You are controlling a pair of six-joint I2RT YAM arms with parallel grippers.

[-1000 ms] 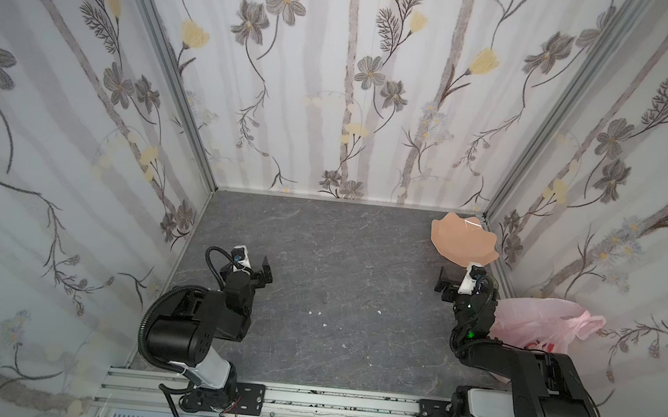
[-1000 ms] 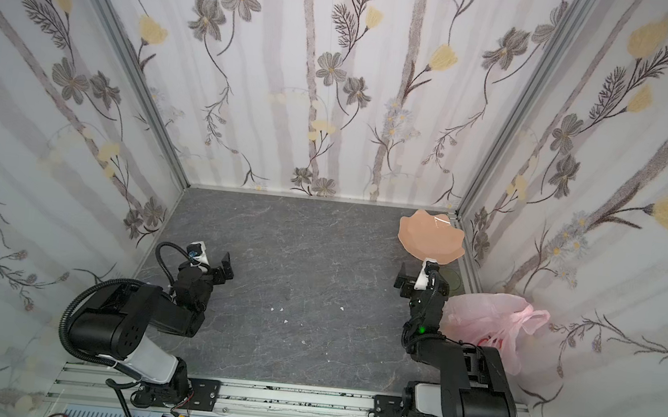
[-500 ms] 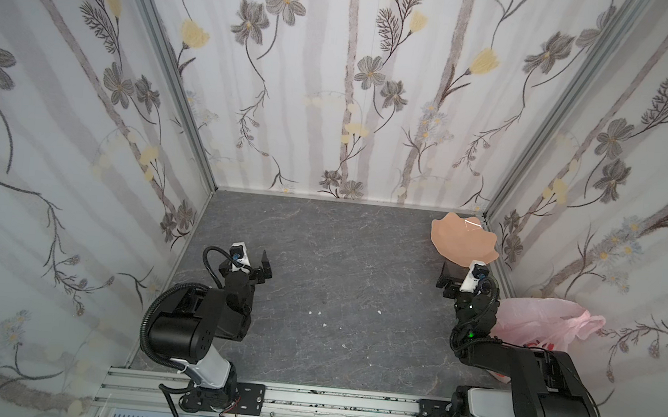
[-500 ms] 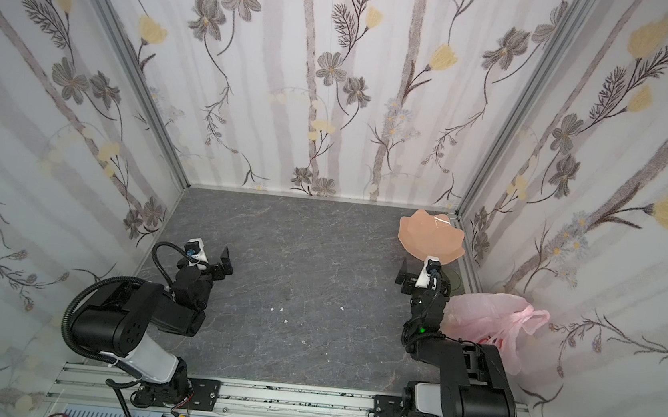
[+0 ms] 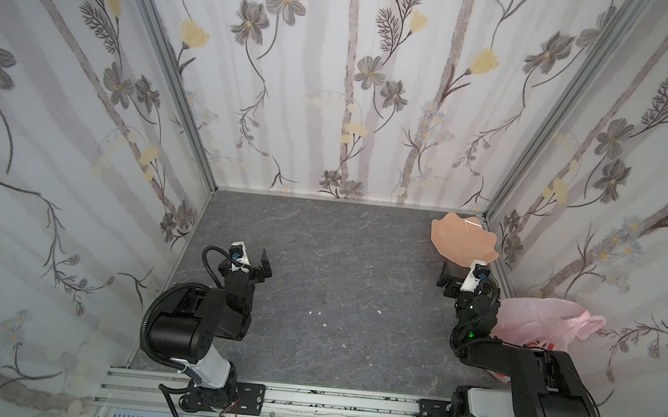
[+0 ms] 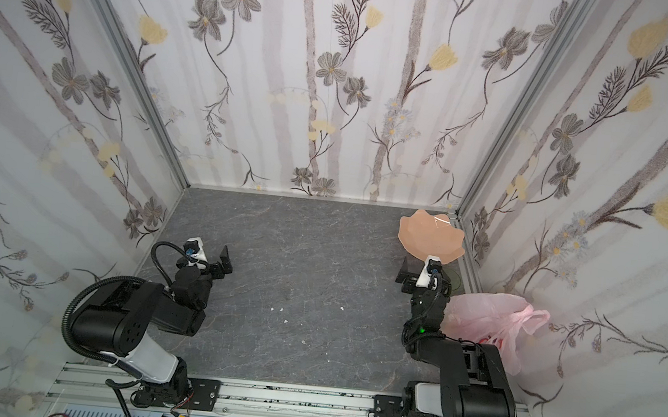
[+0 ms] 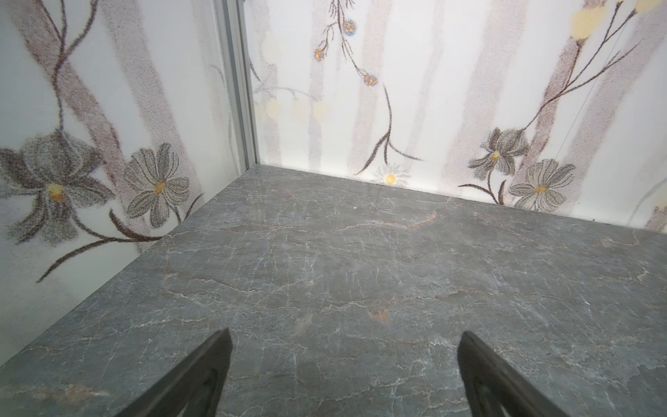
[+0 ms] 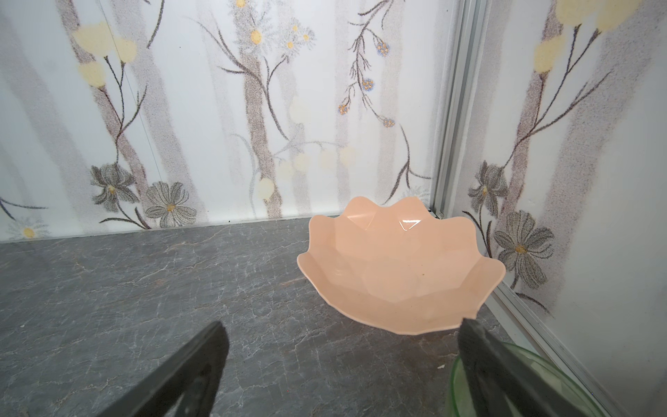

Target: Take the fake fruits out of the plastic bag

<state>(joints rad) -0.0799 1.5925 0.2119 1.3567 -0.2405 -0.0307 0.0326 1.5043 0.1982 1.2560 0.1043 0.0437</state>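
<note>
Looking at this, nothing's grabbed yet. The left tool (image 7: pixel 344 339) and right tool (image 8: pixel 343 325) both hover low over the table (image 5: pixel 336 301), jaws spread wide and empty. The pink plastic bag (image 5: pixel 538 323) slumps against the side wall, just outside the right arm. Its top is bunched, so the fake fruits are presumably inside, but I can't see any. The peach scalloped plate (image 5: pixel 463 240) and green cup (image 8: pixel 456 388) sit near the far corner, probably drop-off spots.

Peach scalloped plate (image 8: pixel 397 267) near far corner, green cup (image 8: pixel 556 372) just beside, grey tabletop (image 5: pixel 338 281)
</note>
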